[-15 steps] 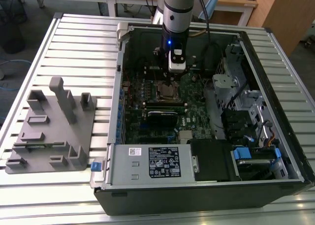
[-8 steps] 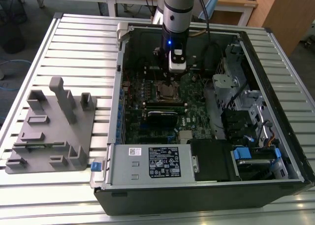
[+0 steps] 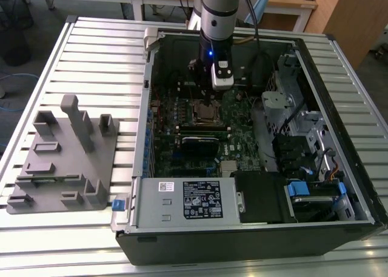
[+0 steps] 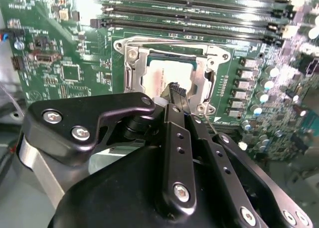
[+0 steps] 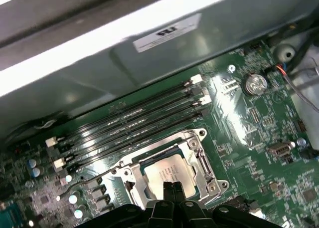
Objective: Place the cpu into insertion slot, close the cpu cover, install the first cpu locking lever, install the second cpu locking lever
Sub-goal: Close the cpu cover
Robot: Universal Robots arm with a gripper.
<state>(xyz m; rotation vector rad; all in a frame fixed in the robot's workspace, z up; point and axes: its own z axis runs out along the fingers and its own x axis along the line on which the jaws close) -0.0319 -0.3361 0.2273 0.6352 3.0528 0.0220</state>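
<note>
A big computer box (image 3: 339, 137) lies open on a table (image 3: 103, 53) made of long metal strips. A grey plastic block (image 3: 66, 150) with little posts sits right beside it, toward the exterior view's left. The robot arm reaches straight down into the box. Its gripper (image 3: 208, 100) hangs right over the insertion slot (image 3: 206, 113) on the green board (image 4: 65, 73). In both wrist views the two black fingers of the gripper (image 4: 176, 92) (image 5: 172, 187) are pressed together, and there is nothing between them. The tip is just above one edge of the cpu (image 4: 167, 71) (image 5: 162, 170). I cannot tell if it touches. The cpu lies flat in the slot, with its pale top facing up. The cpu cover (image 4: 207, 76) (image 5: 202, 160) looks like it lies down around the chip, which shows through the hole in the middle. A thin metal wire (image 5: 84, 180) sticks out to one side near a corner of the slot. Long black memory slots (image 5: 129, 123) (image 4: 189, 8) run in rows just beside the slot. A round shiny battery (image 5: 255, 83) sits farther off on the board.
</note>
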